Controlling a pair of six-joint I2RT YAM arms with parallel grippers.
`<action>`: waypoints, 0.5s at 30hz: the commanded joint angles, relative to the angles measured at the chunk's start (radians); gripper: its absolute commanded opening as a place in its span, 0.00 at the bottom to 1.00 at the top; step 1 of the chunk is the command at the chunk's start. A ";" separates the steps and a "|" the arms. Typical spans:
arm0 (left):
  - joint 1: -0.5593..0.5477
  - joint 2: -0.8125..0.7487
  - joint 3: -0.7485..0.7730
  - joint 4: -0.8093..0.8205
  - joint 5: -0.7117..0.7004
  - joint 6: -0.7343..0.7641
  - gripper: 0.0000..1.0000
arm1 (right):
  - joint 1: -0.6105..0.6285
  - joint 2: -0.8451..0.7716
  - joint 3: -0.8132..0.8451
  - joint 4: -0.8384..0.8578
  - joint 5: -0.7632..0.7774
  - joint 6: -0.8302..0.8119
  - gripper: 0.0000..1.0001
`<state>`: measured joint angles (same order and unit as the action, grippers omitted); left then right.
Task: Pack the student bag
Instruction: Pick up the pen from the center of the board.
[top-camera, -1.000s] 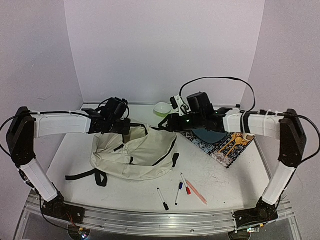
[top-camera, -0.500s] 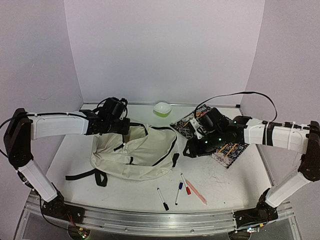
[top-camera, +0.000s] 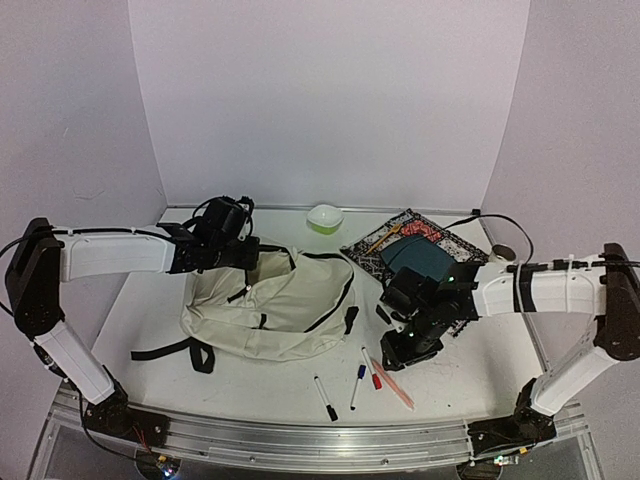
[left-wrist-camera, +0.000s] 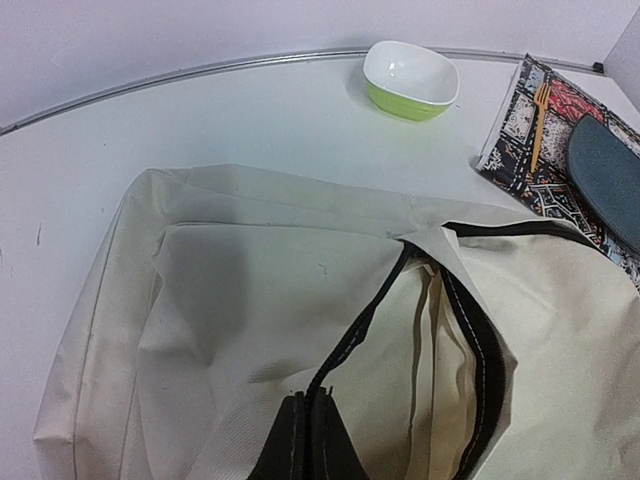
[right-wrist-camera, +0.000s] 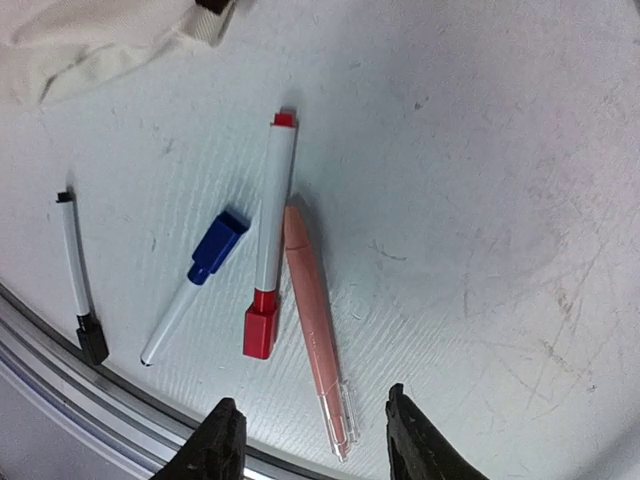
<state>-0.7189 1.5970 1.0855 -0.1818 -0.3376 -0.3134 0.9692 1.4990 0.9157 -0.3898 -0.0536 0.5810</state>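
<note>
Top external view: left arm stretched level, left gripper (top-camera: 250, 254) pinched shut on the 12 o'clock rim of the cream fabric backpack (top-camera: 275, 318), mid-table; right gripper (top-camera: 398, 352) angled down, half-spread. Right wrist view alone shows a pink plastic pen (right-wrist-camera: 310, 300) beneath its parted fingertips.

One student bag (top-camera: 280, 305); three markers (right-wrist-camera: 272, 220); one pink pen (right-wrist-camera: 312, 315); one green bowl (left-wrist-camera: 410, 80); one patterned placemat (left-wrist-camera: 515, 150); one fork (left-wrist-camera: 540, 125)

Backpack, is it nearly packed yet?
Not really. Done: the left pincer holds the student bag open by its zipper edge; nothing shows inside. In hand: the right pincer hovers open over the pink pen and red marker. Left: those plus the placemat and bowl wait outside.
</note>
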 joint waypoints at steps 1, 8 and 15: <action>0.004 -0.047 0.001 0.070 -0.006 -0.006 0.00 | 0.022 0.064 -0.003 -0.086 0.026 0.023 0.46; 0.004 -0.051 0.000 0.073 0.003 -0.009 0.00 | 0.042 0.133 0.008 -0.090 0.016 0.009 0.36; 0.004 -0.050 0.002 0.072 0.006 -0.007 0.00 | 0.069 0.202 0.032 -0.099 0.007 0.001 0.32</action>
<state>-0.7189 1.5970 1.0840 -0.1806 -0.3311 -0.3138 1.0218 1.6616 0.9171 -0.4065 -0.0511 0.5905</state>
